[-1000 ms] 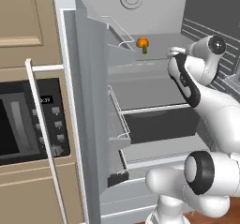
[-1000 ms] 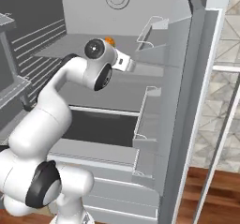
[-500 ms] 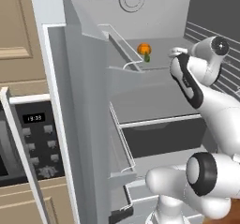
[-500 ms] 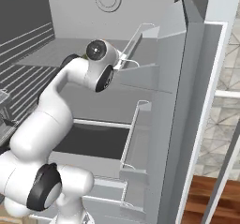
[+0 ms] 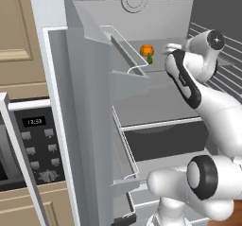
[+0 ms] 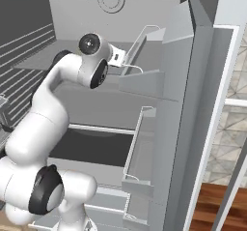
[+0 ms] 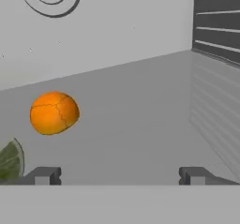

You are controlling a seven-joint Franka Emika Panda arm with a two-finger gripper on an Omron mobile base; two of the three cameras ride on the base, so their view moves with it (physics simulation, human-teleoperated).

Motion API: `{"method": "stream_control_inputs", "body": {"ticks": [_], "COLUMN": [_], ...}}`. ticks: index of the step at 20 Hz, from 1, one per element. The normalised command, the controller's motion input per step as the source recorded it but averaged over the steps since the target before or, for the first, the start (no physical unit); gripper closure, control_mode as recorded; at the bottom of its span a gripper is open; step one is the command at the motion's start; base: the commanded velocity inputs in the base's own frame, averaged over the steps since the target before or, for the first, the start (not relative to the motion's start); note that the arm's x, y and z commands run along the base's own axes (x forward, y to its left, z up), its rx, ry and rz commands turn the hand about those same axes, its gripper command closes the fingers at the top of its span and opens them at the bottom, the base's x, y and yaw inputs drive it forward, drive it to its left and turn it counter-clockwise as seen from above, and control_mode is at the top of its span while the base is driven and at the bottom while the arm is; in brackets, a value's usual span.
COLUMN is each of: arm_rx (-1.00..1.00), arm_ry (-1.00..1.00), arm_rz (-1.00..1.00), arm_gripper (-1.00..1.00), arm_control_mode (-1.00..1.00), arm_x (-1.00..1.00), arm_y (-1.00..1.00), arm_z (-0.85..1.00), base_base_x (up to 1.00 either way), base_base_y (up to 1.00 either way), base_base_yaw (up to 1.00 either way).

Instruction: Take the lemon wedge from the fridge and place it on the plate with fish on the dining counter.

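Base closer; lemon wedge (image 7: 9,160) left of open jaws.

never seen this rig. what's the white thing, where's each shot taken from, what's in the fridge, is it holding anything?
The white thing is a jointed robot arm on a driving base, in a rendered kitchen. Two shots come from cameras on the base, behind the arm to its left and right. The third looks along the gripper from a camera on the hand. The fridge stands open, and the arm reaches in over a grey shelf. On that shelf sit an orange round fruit and, beside it at the picture's edge, a green wedge, likely the lemon wedge. The gripper is open and holds nothing. A black microwave sits left of the fridge.
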Motion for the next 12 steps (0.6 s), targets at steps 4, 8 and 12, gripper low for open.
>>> {"method": "stream_control_inputs", "body": {"ticks": [4,8,12], "arm_rx": [-0.03,-0.02,0.0], "arm_ry": [0.16,0.05,0.1], "arm_rz": [0.12,0.0,0.0], "arm_gripper": [-1.0,-1.0,-1.0], "arm_control_mode": [-1.0,-1.0,-1.0], "arm_x": [0.39,0.15,0.36], "arm_y": [0.89,0.29,0.48], "arm_z": [0.14,-0.07,-0.05], "base_base_x": [0.0,0.0,0.0], "base_base_y": [0.0,0.0,0.0], "base_base_yaw": [0.0,0.0,0.0]}}
